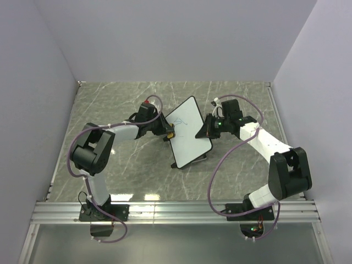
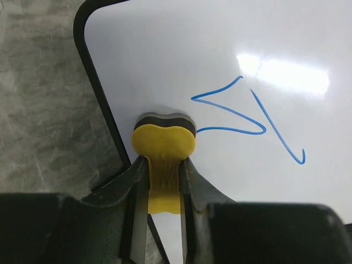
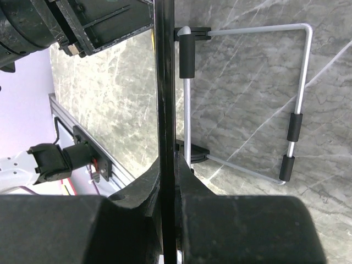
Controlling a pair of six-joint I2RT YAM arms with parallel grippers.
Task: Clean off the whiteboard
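Note:
The whiteboard (image 1: pixel 190 132) stands tilted in the middle of the table, white with a thin black rim. It bears a blue scribble (image 2: pixel 247 118). My left gripper (image 1: pixel 168 133) is shut on a small yellow eraser (image 2: pixel 163 144), whose dark pad presses on the board (image 2: pixel 220 49) near its left rim, just left of the scribble. My right gripper (image 1: pixel 209 127) is shut on the board's right edge, seen edge-on as a black rim (image 3: pixel 164 82) between the fingers (image 3: pixel 137 190).
The board's wire stand (image 3: pixel 297 99) with black sleeves lies behind it on the grey marble table (image 1: pixel 110 104). Grey walls close the back and sides. An aluminium rail (image 1: pixel 176 212) runs along the near edge.

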